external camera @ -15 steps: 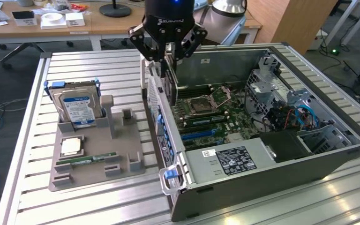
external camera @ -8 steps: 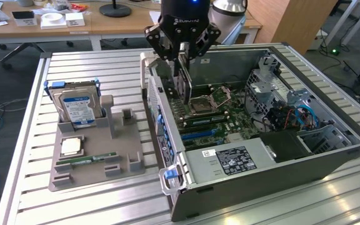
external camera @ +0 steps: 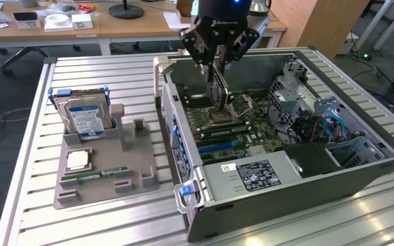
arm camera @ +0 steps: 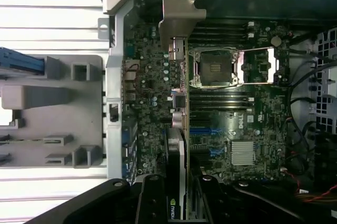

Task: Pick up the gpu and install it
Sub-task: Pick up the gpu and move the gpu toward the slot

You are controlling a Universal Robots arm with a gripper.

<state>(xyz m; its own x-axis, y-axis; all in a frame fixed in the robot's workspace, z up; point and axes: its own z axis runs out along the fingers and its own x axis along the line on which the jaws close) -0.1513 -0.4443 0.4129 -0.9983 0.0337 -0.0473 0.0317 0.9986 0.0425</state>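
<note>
thin black gpu card (external camera: 217,92), silvery bracket (arm camera: 179,16) | black gripper (external camera: 217,64) | green circuit motherboard (arm camera: 150,82) | grey plastic holder tray (external camera: 104,177) | silver hard drive (external camera: 80,100), blue-white label (external camera: 86,123) | silver ribbed bench (external camera: 108,72)

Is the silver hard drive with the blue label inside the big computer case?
No, the silver hard drive stands in the grey plastic holder beside the dark case.
</note>
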